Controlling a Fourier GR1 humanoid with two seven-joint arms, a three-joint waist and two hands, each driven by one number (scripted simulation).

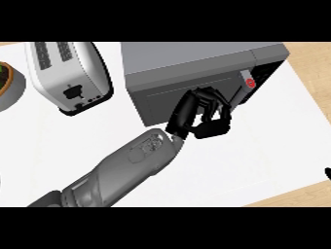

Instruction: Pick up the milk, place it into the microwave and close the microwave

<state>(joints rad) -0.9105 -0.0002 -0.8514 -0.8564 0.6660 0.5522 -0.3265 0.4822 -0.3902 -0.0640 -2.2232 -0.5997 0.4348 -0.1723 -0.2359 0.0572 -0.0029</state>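
Grey microwave (pixel 190 58) — white toaster (pixel 82 68)

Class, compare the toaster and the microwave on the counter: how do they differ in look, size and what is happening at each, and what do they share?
The toaster is white with rounded edges; the microwave is grey and boxy. The toaster is the smaller, the microwave the larger. The left hand is at the microwave's front; no hand is near the toaster. Both stand on the white counter.
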